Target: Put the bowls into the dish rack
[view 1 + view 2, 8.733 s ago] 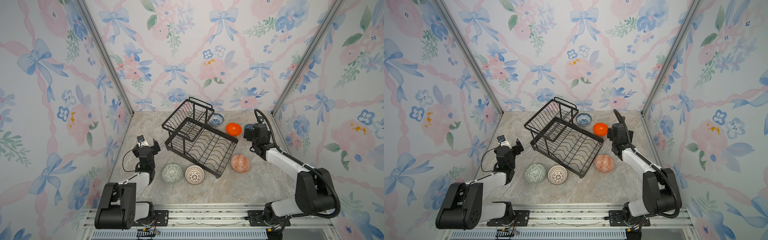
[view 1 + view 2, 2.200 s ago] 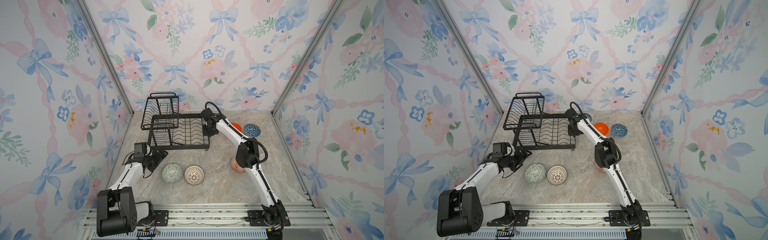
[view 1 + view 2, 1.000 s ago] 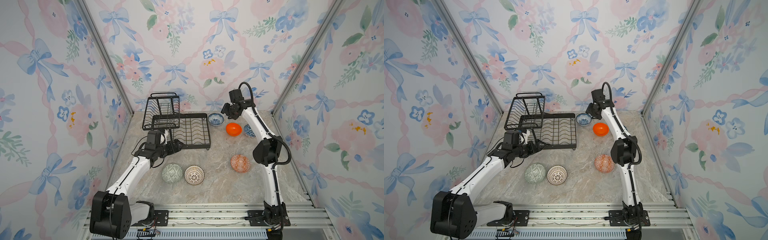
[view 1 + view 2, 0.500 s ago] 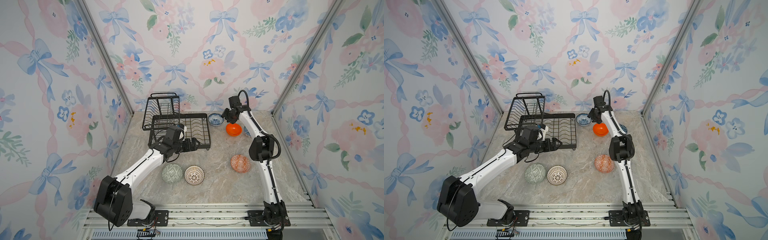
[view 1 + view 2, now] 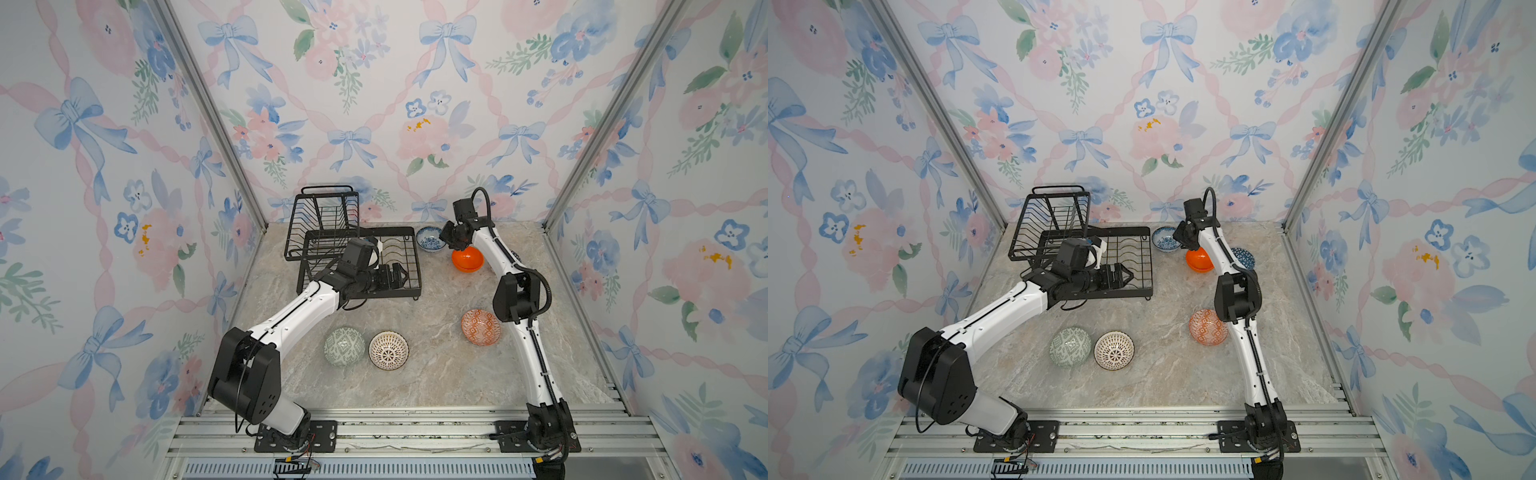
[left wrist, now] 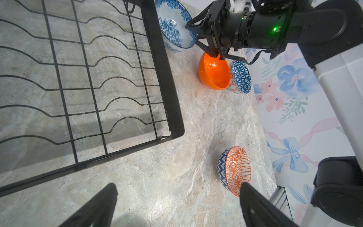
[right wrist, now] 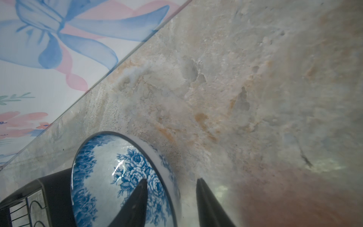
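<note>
Orange bowl [image 6: 214,75] lies just beneath right hand [image 6: 215,54] (floral bowl [image 6: 173,25] beside).

Six bowls: plain orange [image 5: 1198,258], orange-patterned [image 5: 1206,328], grey-green [image 5: 1069,347], lattice [image 5: 1113,350], blue geometric [image 5: 1245,257], blue floral [image 5: 1165,240]. One rack [image 5: 1150,262]. Two arms [image 5: 1000,311].
</note>
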Tool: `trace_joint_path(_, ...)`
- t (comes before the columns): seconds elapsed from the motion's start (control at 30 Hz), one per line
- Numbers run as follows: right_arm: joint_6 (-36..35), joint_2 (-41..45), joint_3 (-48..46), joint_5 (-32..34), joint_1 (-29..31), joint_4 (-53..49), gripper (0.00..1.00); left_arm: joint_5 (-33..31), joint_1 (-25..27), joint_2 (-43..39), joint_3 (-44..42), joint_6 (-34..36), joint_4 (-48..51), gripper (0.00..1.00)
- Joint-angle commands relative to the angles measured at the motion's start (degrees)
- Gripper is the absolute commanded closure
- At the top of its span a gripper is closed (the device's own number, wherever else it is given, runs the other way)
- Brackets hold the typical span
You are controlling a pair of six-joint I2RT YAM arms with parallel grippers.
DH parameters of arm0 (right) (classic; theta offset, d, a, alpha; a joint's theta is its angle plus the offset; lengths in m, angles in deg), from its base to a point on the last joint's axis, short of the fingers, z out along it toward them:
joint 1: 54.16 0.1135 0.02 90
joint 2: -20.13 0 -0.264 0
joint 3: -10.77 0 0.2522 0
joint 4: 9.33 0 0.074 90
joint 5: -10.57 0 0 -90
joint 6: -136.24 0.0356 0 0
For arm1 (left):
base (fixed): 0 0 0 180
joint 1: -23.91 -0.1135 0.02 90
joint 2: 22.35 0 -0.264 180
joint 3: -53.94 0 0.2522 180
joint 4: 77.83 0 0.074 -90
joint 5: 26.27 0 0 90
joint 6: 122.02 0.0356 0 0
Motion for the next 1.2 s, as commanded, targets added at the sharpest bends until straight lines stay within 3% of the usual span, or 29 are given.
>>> trace_joint_path(0.0, 0.7, -2.0, 1.9, -0.4, 0.7, 0.4, 0.61, -0.1, 0.2, 1.2, 1.6, -0.3, 0.0, 0.02)
trace_joint_path(0.3, 0.5, -1.5, 1.9, -0.5, 1.0, 0.9, 0.78, -0.1, 0.2, 2.6, 3.7, 0.2, 0.0, 0.02)
trace_joint_path(0.5, 0.5, 0.8, 1.9, -0.3, 0.7, 0.9, 0.95, 0.1, 0.2, 3.4, 4.9, 0.8, 0.0, 0.02)
trace_joint_path(0.83, -2.9, 9.2, 0.3, 0.7, -0.3, -3.3, 0.97, -0.7, 0.3, 3.0, 5.6, 1.3, 0.1, 0.02)
trace_joint_path(1.17, -9.7, 31.9, -18.0, 3.6, -2.8, -9.2, 1.00, -0.4, 0.5, 0.7, 7.0, 2.1, 0.1, 0.02)
